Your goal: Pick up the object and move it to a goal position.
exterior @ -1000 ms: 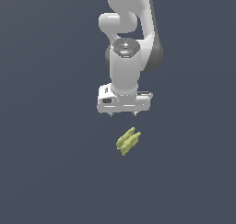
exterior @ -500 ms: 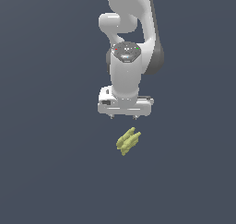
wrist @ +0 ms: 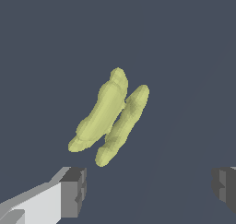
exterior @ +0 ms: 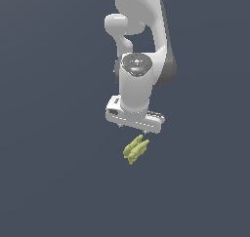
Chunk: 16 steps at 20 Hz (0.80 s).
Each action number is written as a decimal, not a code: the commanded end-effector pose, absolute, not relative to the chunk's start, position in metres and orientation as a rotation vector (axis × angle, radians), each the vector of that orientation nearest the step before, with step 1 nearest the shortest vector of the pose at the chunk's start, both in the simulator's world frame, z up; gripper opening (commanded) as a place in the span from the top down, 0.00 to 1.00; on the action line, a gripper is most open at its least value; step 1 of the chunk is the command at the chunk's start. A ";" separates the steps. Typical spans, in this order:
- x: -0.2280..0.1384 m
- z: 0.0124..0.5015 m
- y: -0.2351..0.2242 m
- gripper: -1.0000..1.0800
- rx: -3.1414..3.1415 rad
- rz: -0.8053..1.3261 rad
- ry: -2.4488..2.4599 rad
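The object [exterior: 135, 149] is a small yellow-green lumpy bunch of stubby fingers lying on the dark grey floor. It also shows in the wrist view [wrist: 109, 116], large and unobstructed. My white gripper [exterior: 133, 128] hangs just above and behind it in the exterior view, pointing down. Its jaws stand wide apart and hold nothing. In the wrist view the two grey fingertips [wrist: 73, 192] sit at either side, and the object lies beyond them, closer to one finger than to the other.
The flat dark grey floor [exterior: 49, 182] surrounds the object. The white arm [exterior: 139, 36] rises above the gripper.
The gripper has come down toward the object and now sits close above it. The object has not moved.
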<state>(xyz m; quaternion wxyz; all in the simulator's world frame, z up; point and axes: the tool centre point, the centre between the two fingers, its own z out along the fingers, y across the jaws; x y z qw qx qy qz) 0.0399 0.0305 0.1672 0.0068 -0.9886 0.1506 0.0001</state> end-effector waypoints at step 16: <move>0.071 0.143 0.044 0.04 -2.930 0.003 1.121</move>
